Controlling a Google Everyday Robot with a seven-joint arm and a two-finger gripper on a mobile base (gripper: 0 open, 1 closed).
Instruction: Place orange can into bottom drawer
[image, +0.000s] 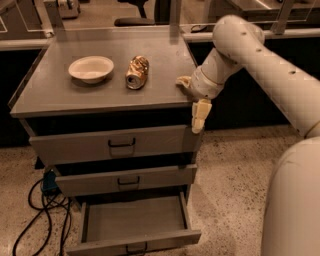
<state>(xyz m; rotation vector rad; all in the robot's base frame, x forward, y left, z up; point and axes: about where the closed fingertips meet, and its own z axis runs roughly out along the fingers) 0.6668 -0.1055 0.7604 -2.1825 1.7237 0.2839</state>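
The orange can (136, 72) lies on its side on the grey cabinet top (55, 92), silver end toward me, just right of a white bowl (91, 68). The bottom drawer (134, 220) is pulled out and its grey tray holds nothing. My gripper (192, 98) hangs at the cabinet top's right front corner, to the right of the can and apart from it. It is open and holds nothing: one finger (182, 81) rests over the top's edge and the other (200, 115) points down in front of the top drawer.
The top drawer (115, 144) and middle drawer (125, 180) are shut. Black cables (37, 215) and a blue plug (50, 181) lie on the speckled floor at the left. My white arm (270, 70) fills the right side. A shelf rail runs behind the cabinet.
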